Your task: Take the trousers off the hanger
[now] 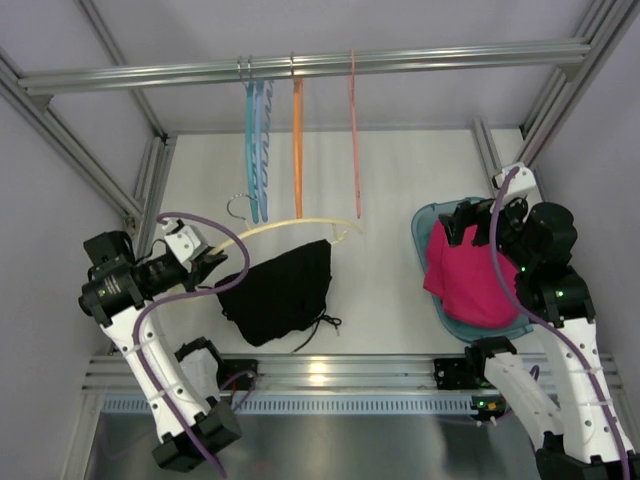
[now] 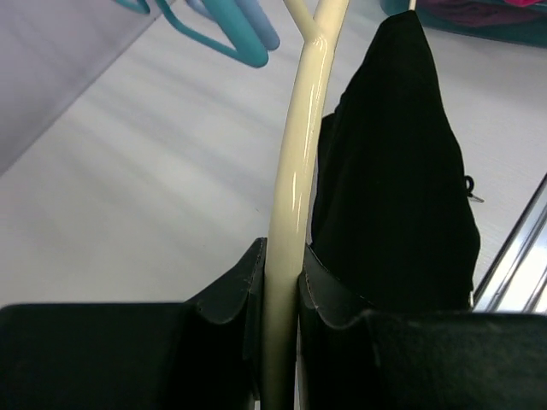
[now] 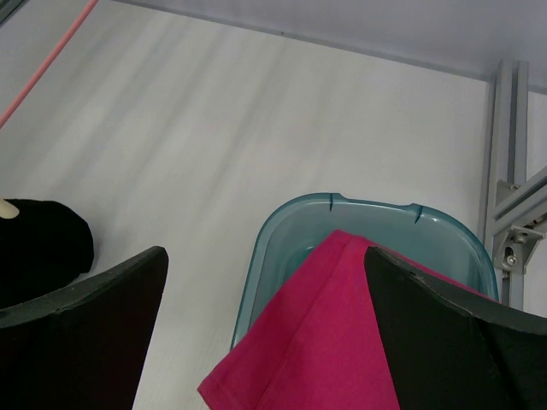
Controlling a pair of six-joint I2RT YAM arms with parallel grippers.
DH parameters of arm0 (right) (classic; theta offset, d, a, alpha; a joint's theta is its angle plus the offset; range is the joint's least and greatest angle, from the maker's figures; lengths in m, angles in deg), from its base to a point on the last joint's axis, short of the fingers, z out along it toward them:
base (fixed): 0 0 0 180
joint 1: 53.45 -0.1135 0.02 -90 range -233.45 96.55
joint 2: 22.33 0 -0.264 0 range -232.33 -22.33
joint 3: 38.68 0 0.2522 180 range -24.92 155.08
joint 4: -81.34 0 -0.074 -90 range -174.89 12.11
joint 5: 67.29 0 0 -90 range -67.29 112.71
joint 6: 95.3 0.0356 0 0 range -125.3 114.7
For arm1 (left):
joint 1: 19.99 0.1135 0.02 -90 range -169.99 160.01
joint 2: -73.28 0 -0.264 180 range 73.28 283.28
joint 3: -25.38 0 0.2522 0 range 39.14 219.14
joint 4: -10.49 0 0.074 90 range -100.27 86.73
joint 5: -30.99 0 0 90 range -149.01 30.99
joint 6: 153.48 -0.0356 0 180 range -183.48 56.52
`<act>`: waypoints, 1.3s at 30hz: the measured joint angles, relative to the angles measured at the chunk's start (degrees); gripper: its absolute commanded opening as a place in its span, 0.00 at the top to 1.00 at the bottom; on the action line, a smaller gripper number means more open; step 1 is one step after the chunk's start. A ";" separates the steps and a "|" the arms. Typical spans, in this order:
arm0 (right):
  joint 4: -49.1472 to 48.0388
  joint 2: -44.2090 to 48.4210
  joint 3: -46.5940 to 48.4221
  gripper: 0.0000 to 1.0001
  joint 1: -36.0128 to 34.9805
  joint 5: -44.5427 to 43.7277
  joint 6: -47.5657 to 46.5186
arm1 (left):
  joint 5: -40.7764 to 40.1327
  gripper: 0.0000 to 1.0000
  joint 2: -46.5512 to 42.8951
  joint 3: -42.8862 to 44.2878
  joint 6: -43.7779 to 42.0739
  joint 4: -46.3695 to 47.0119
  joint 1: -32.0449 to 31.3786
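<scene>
I find the left gripper [image 1: 207,262] clenched on the left end of the cream hanger [image 1: 290,222]. The trousers [image 1: 280,290] hang from the hanger's bar at the gripper's 3 o'clock, near it. Only the left wrist view shows both pads [image 2: 248,282] pressed against the plastic, with black fabric just beyond at 1 o'clock. The right gripper [image 3: 265,282] stands released, wide apart, over the magenta cloth [image 3: 316,342] in the teal basin [image 3: 342,205]. Its view shows the trousers' edge at 9 o'clock.
</scene>
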 measured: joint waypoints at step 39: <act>0.87 0.55 3.04 0.01 0.02 -6.12 0.72 | -24.57 1.00 37.07 42.71 37.62 22.14 -68.67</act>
